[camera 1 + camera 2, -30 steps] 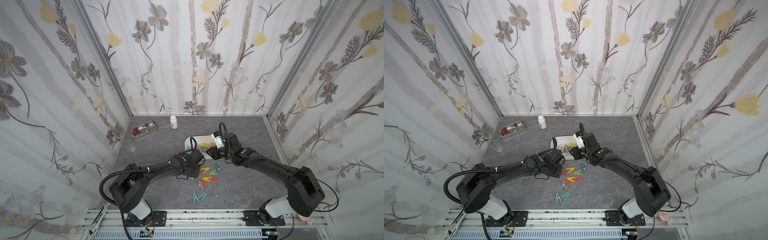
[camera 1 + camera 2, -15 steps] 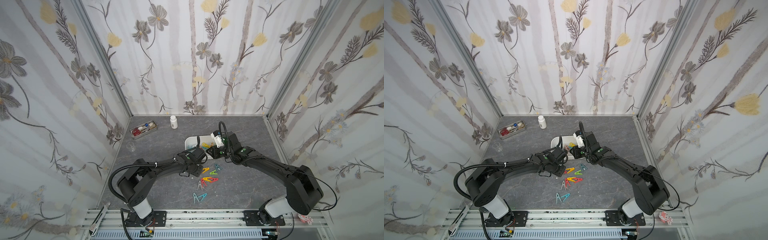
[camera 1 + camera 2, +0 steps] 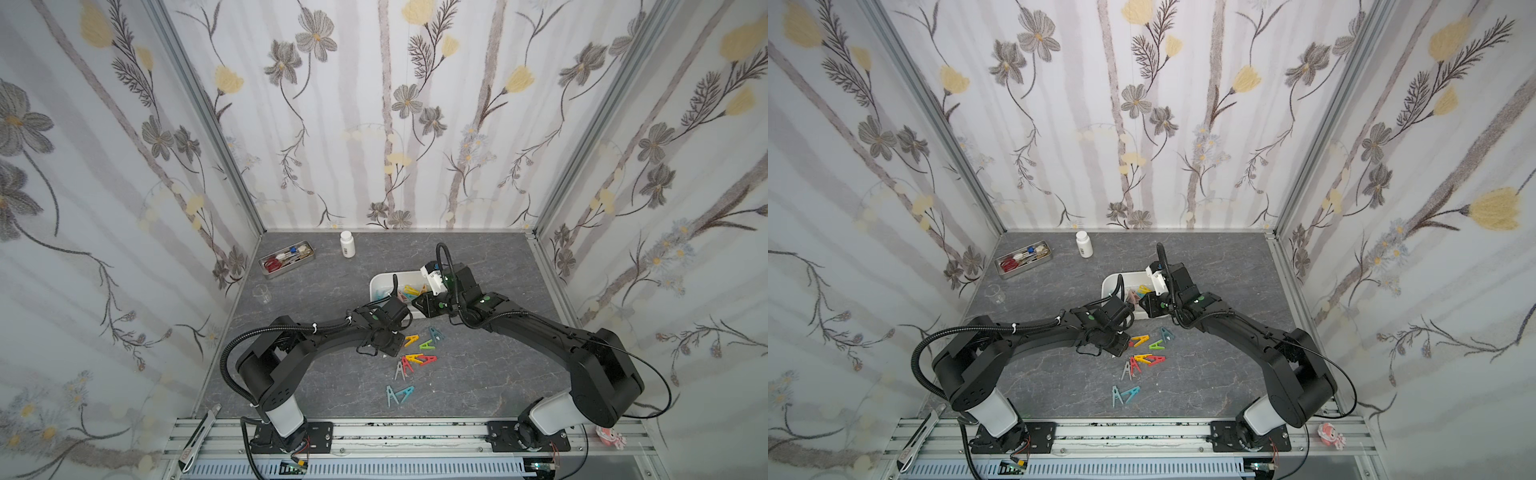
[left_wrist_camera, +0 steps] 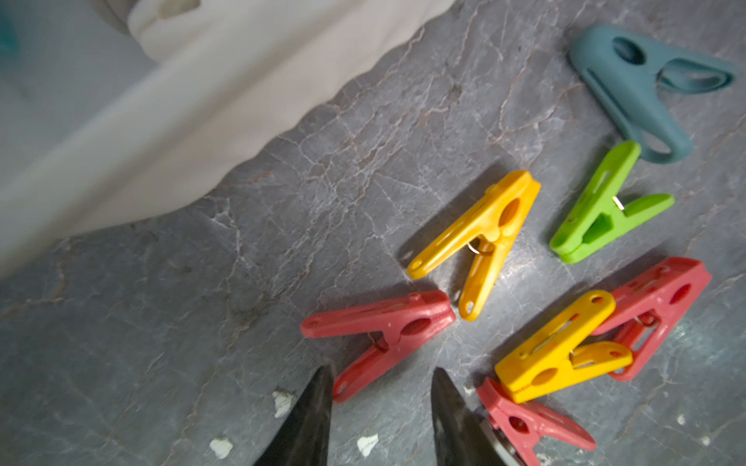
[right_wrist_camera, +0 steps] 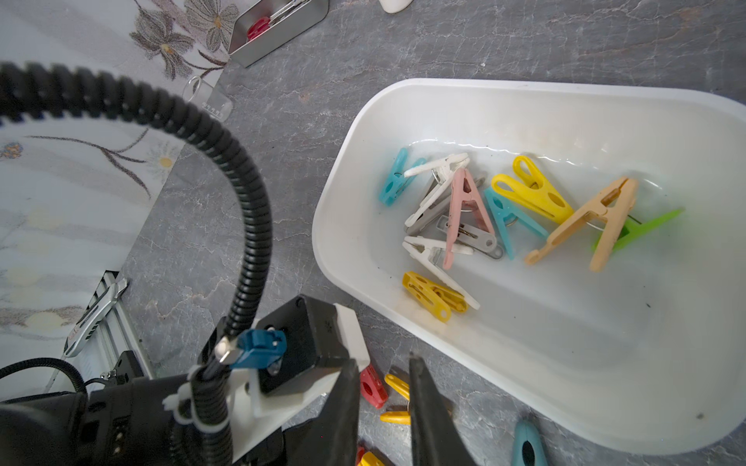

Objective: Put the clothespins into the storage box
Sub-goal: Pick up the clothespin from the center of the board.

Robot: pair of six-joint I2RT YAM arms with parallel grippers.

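Grey tabletop (image 3: pixel 332 291): one storage box (image 3: pixel 381 284)

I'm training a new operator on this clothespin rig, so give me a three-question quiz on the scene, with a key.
1. True or false: the left gripper grips a clothespin.
2. Which colour of clothespin lies in the storage box? A peach, B black, C purple.
3. Which stands nearer the back wall, the white bottle or the storage box?
Key: 1 false, its jaws stand apart, empty. 2 A, the peach clothespin. 3 the white bottle.
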